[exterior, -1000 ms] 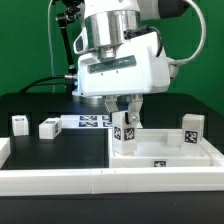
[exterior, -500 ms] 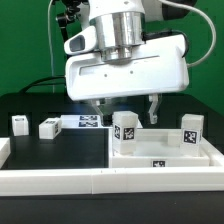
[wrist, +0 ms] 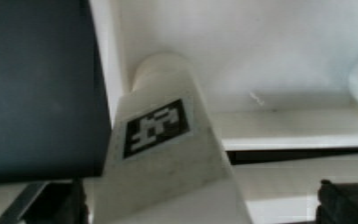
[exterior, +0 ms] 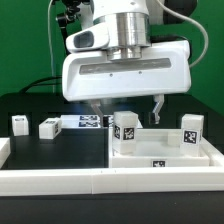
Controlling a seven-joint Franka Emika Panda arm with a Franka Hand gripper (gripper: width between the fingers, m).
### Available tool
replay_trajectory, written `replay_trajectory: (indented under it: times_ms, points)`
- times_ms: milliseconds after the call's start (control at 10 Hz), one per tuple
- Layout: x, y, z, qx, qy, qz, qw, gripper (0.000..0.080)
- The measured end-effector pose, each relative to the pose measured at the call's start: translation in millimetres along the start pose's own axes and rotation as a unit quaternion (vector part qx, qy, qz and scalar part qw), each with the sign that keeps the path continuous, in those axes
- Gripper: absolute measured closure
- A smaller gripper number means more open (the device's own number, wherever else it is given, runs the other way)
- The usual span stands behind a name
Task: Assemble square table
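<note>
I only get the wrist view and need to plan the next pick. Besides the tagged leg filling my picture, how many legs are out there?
Observer: Three more; a second leg stands upright on the tabletop, toward the exterior view's right.
Operator: The other two?
Observer: On the black table at the exterior view's left: the outer loose leg and the inner loose leg.
Operator: Gripper?
Observer: The gripper is open, fingers clear of the tagged leg.

The hand (exterior: pixel 127 107) has let go of the leg (exterior: pixel 125 131), spread its jaws wide and kept its height.
</note>
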State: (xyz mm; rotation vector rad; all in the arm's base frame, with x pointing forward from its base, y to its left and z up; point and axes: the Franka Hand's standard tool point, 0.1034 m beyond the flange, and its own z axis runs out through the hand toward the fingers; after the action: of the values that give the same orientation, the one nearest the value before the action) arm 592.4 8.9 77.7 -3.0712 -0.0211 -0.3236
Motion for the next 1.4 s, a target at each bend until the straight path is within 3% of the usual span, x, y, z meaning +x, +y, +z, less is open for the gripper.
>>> replay_trajectory:
  times_ms: [200, 400, 700, 800, 900, 1000, 1400]
  points:
    - [-0.1, -5.0, 0.7, -0.01, -0.001, -0.109, 0.994, 0.015]
    - [-0.7, 2.2, 0.9, -0.011, -0.005, -0.185, 0.983, 0.015]
    - [-0.3, 6.1, 0.5, -0.011, -0.004, -0.189, 0.982, 0.0187]
    - [-0.3, 5.9, 0.6, -0.011, -0.004, -0.189, 0.982, 0.0391]
    - [-0.4, 5.9, 0.6, -0.011, -0.004, -0.183, 0.983, 0.0391]
    - [-0.4, 5.9, 0.7, -0.011, -0.004, -0.183, 0.983, 0.0509]
    - [-0.8, 4.6, 1.0, -0.005, -0.001, -0.006, 1.0, 0.0509]
